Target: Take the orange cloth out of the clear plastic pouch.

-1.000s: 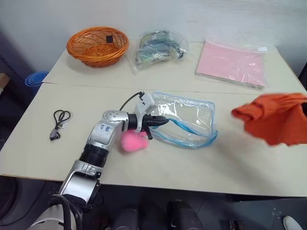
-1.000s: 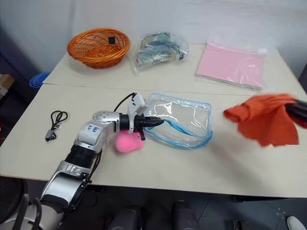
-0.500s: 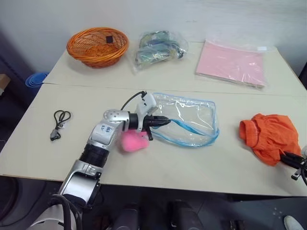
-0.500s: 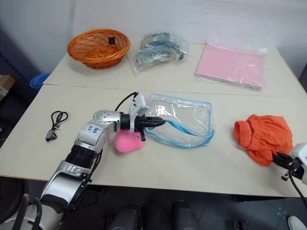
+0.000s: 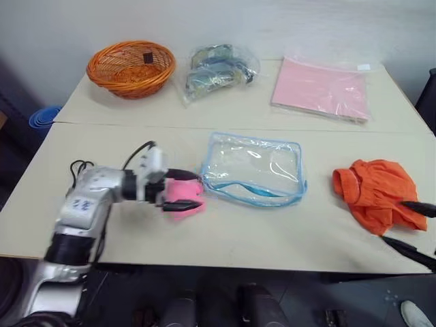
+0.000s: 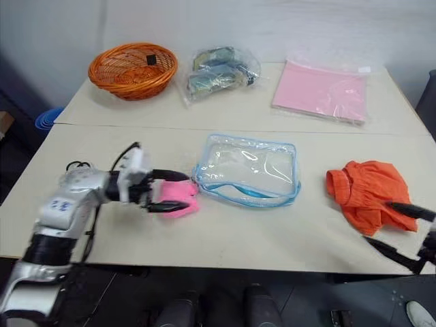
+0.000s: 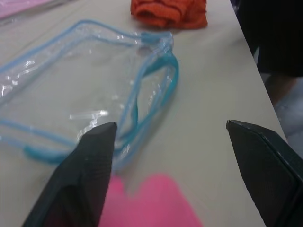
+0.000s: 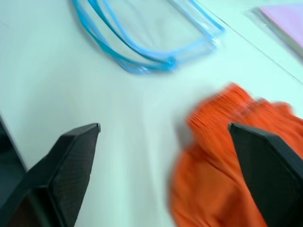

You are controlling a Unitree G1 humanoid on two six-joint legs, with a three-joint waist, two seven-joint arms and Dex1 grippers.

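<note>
since the orange cloth [image 5: 375,193] already lies crumpled on the surface [image 5: 259,231], well apart from the empty clear plastic pouch [image 5: 253,168], what is left is to draw both arms back cleanly. the left hand [image 5: 184,190] gapes wide around the pink plush heart [image 6: 175,198], gripping nothing; the right hand [image 6: 395,229] stands wide and empty beside the cloth. behind stand a wicker basket [image 5: 129,67], two bags, a pale wall.
</note>
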